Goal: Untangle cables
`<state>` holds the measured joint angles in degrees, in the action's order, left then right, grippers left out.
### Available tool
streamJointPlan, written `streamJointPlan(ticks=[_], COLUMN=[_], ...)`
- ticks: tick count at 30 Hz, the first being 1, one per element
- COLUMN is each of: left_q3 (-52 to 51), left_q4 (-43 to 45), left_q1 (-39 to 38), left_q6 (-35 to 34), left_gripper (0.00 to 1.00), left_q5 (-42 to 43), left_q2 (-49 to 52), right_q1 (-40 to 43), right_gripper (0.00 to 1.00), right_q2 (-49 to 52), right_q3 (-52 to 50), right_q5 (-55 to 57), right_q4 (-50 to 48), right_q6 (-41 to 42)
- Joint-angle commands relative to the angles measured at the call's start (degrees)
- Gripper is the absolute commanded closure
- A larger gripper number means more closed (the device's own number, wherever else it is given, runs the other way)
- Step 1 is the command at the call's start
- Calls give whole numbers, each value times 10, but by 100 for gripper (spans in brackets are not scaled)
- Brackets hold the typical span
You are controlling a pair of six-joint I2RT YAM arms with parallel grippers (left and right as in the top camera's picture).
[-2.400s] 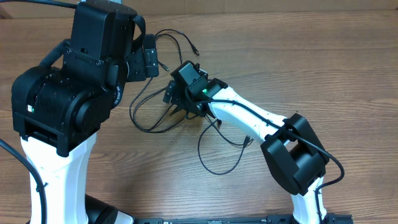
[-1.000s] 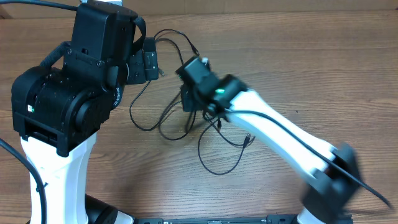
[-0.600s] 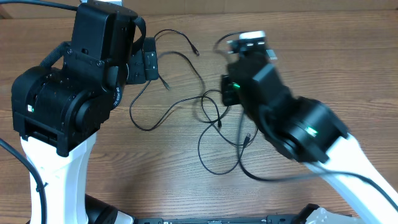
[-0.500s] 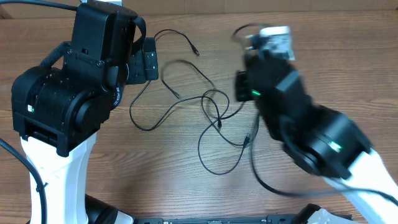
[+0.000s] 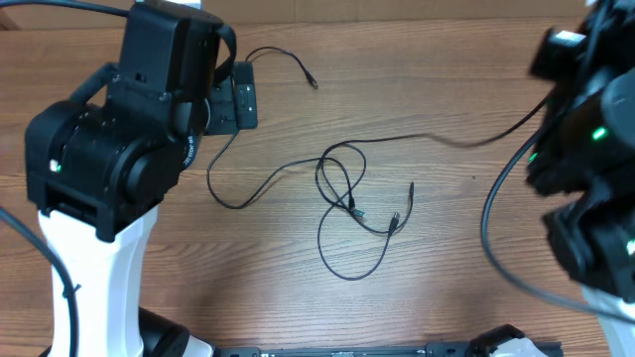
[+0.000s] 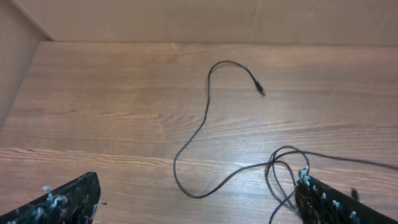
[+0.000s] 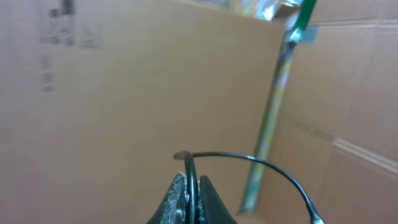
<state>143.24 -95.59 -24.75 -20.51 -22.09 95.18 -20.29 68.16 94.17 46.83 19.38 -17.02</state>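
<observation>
We see the cables [image 5: 347, 203] lying in a loose loop at the middle of the wooden table [image 5: 466, 79], one strand running off to the right gripper [image 7: 191, 190], clamped on it before a cardboard wall [image 7: 93, 112]. The left gripper [image 6: 196, 196] hangs above the table, jaws spread wide.

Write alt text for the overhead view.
Thin black cables lie loosely looped on a wooden table; one strand stretches right toward the blurred right arm. The left arm stands at the left, a cable running under it.
</observation>
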Motion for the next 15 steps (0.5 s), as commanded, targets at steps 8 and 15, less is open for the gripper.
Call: streamJointPlan(ticks=[8, 15], left_q3=[0, 0], left_q4=[-3, -1], left_q1=[1, 0], left_q6=[12, 12], left_gripper=[0, 0], left_q5=[55, 79], left_q2=[46, 76], right_q1=[209, 226], right_gripper=[96, 96], right_q2=[87, 203], right_q3=[6, 6], right_q5=[-339, -404], right_q4=[-64, -69], right_q6=[-56, -37])
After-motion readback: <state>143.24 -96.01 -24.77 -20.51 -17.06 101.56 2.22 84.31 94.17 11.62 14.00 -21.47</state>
